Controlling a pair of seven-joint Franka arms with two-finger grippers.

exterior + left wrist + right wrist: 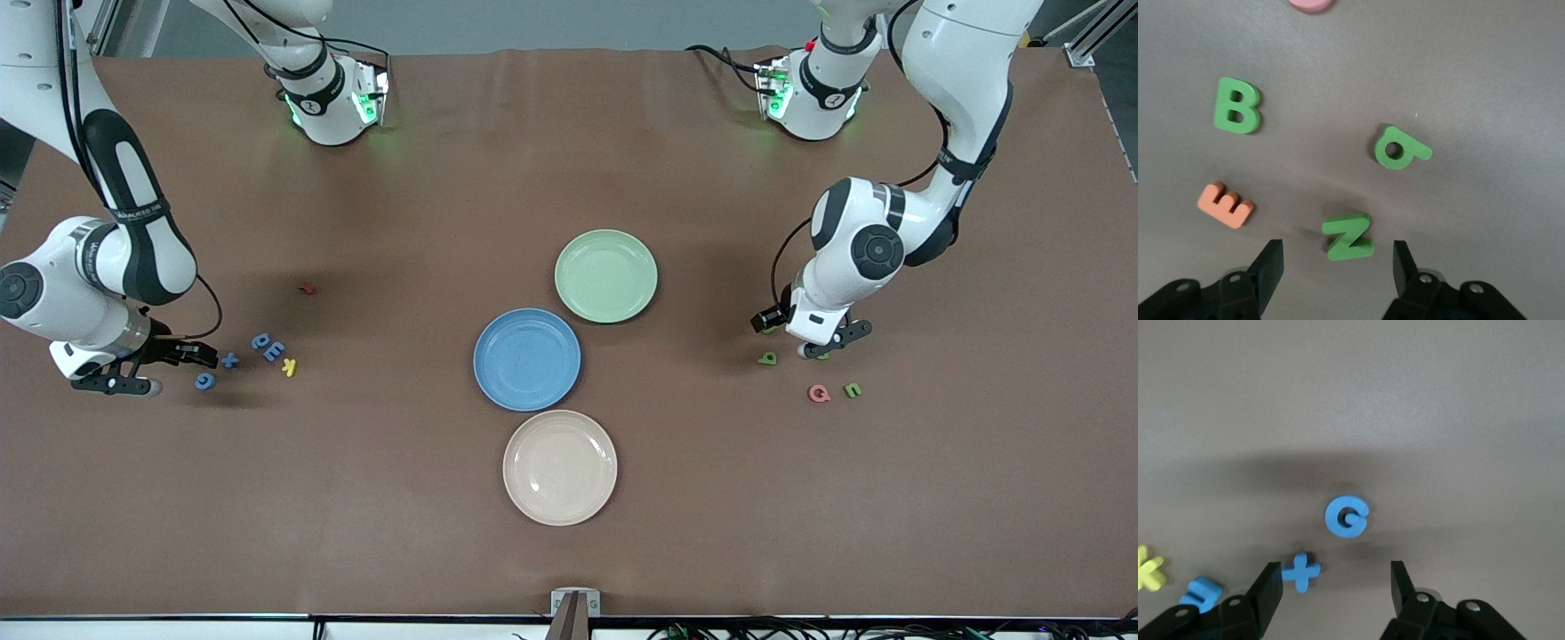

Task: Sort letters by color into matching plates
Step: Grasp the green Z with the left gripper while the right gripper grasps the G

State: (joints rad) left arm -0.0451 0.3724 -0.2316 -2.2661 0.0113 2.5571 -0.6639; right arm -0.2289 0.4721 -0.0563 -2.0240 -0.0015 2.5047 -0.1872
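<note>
Green Z [1349, 237] framed between left gripper [1338, 263] prongs, spread apart; blue G [1347, 516] just ahead of right gripper [1337, 585] (likewise spread). Plates [605, 275] bare, awaiting matching colours.

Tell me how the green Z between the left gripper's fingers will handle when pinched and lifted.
The green Z looks like chunky foam, so it is probably light and slightly squashy. It lies flat on the table, so it is unlikely to roll or tip. Its matte face suggests decent grip, though the left gripper gets only thin edges to pinch.
</note>
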